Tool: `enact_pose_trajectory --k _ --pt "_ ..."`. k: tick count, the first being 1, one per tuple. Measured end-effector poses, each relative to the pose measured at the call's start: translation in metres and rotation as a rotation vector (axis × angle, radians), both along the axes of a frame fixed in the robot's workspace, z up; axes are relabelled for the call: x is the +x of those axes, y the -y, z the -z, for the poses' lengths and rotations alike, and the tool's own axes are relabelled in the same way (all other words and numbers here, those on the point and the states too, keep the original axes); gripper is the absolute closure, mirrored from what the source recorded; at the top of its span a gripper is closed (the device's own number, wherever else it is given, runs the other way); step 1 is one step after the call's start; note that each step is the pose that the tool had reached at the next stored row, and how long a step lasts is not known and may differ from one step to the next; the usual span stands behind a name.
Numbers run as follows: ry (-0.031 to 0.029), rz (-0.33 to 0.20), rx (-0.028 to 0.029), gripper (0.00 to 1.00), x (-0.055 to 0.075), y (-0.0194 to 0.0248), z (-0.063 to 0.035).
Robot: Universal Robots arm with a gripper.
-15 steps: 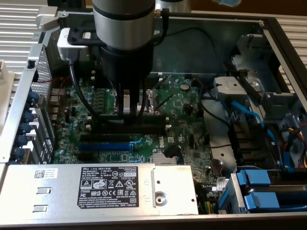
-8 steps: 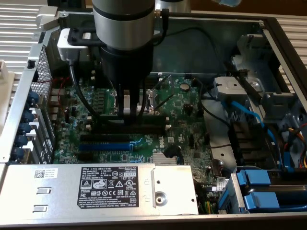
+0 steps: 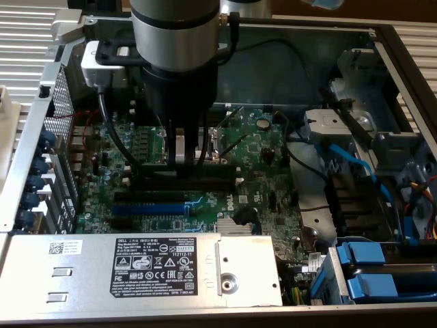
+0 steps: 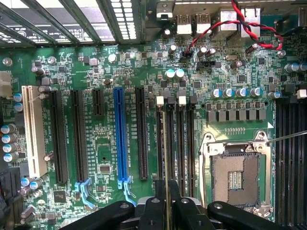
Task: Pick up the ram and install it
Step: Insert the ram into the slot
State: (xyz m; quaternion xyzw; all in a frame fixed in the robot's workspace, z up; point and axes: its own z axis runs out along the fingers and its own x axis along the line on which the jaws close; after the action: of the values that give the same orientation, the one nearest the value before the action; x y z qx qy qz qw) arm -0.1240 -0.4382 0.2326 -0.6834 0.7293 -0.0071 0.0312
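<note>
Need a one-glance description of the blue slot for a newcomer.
Look at the green motherboard inside the open computer case. Long parallel slots run across it; the blue slot lies among them, with black slots on both sides. It is the only blue one; the rest are black or white.

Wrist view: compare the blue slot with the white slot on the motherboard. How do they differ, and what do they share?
Colour: the blue slot is bright blue, the white slot cream. Neighbours: the blue slot has black slots on both sides; the white slot ends the row. Latch: the blue slot carries a pale blue end latch; the white slot shows none. Both are long, narrow, parallel and empty.
</note>
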Motion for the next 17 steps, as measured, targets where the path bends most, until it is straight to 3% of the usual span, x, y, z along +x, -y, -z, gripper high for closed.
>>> enact_pose_trajectory --k 17 --pt "0.0002 0.005 0.0 0.85 -0.0003 -0.0001 0.0007"
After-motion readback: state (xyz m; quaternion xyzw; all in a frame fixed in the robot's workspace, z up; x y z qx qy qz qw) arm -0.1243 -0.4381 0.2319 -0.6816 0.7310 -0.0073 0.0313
